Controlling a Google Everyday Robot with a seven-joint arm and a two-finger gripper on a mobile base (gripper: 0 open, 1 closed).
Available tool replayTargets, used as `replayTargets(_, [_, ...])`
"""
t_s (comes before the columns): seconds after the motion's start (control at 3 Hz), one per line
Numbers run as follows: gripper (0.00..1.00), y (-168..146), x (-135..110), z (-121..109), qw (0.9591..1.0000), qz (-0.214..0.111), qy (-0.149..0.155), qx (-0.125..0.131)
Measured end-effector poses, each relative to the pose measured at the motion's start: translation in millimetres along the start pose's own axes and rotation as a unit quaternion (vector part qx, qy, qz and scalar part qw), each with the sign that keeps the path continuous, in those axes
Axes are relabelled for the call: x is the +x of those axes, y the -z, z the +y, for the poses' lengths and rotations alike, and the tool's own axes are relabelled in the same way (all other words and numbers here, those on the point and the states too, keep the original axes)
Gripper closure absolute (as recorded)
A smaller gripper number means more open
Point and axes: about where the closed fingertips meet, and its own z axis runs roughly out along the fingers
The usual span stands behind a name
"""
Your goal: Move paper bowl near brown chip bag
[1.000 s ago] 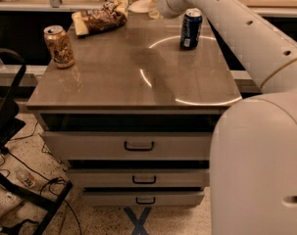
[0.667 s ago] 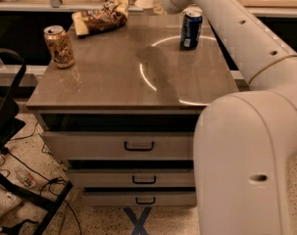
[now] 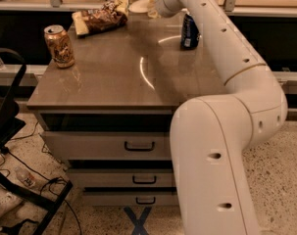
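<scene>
The paper bowl (image 3: 139,5) is off-white and is held over the far edge of the table, just right of the brown chip bag (image 3: 102,17). The bag is wrinkly dark brown with yellow ends and lies at the far left. My gripper (image 3: 157,6) is at the bowl's right rim, at the end of the white arm (image 3: 221,48) that reaches across the table from the lower right. The wrist hides the place where the gripper meets the bowl.
A tan-and-brown soda can (image 3: 60,46) stands near the table's left edge. A dark blue can (image 3: 189,31) stands close under the arm at the right. The grey table top (image 3: 113,77) sits over drawers (image 3: 138,146). A black chair frame (image 3: 11,131) and cables are at the lower left.
The arm's elbow and body have swung left and fill less of the lower right. The gripper has shifted slightly left at the bowl, which stays close to the chip bag.
</scene>
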Motion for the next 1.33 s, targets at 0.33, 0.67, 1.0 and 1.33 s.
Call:
replayTargets(0.33, [0.77, -4.5, 0.5, -0.8, 1.0, -0.002, -0.002, 0.002])
replayTargets(0.67, [0.54, -7.2, -0.7, 1.0, 1.0, -0.003, -0.002, 0.001])
replayTargets(1.0, [0.31, -10.3, -2.3, 3.2, 1.0, -0.005, -0.002, -0.002])
replayTargets(1.33, [0.08, -13.6, -3.9, 5.6, 1.0, -0.006, -0.002, -0.004])
